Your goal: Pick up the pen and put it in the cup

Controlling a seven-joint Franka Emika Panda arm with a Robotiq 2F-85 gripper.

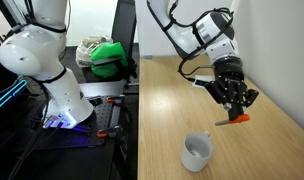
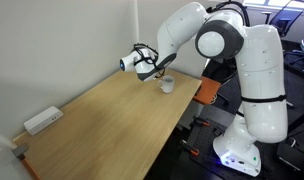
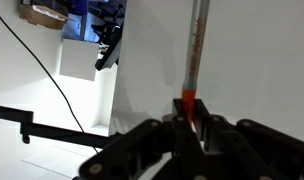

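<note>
My gripper [image 1: 232,108] is shut on the orange-red pen [image 1: 233,119] and holds it in the air above the wooden table [image 1: 172,100]. The white cup [image 1: 197,152] stands on the table below and nearer the camera than the gripper, with free space between them. In the wrist view the pen [image 3: 193,55] sticks up from between the closed fingers [image 3: 188,122], orange at the fingers and greyish further out. In an exterior view the gripper [image 2: 158,70] hangs just above the cup [image 2: 167,86] near the table's far end.
A white box [image 2: 42,120] lies on the table's near left edge. A green and white bundle [image 1: 104,55] sits on a stand beside the table. A white wall runs along one side of the table.
</note>
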